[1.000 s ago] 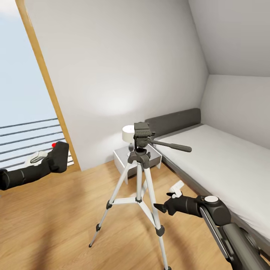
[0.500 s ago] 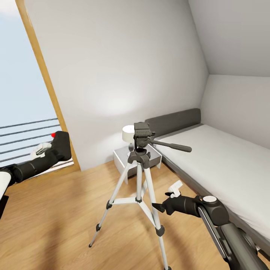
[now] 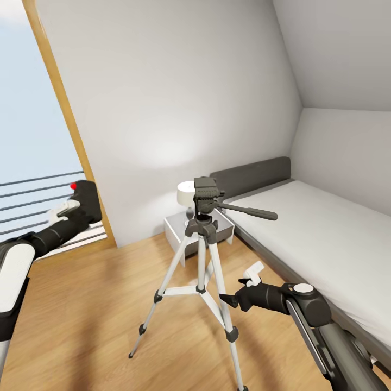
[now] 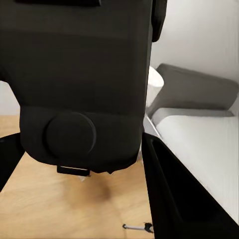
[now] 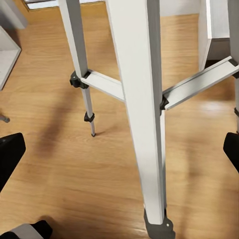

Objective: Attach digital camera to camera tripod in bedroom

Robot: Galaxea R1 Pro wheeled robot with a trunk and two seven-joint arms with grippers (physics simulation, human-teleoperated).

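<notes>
In the head view the digital camera, black with a red button on top, is held at the left in front of the window, with my left gripper shut on it. In the left wrist view its dark body is very close. The camera tripod stands mid-room on silver legs; its black head carries a pan handle pointing right. The camera sits left of that head and about level with it. My right gripper is open, low beside the tripod's right front leg, which rises between its fingers.
A grey bed with a white mattress runs along the right wall. A white nightstand with a round white lamp stands behind the tripod. The wood-framed window is at the left. Light wood floor lies around the tripod.
My left arm has lifted the camera and drawn it slightly left. The right gripper has barely shifted beside the tripod leg. The tripod has not moved.
</notes>
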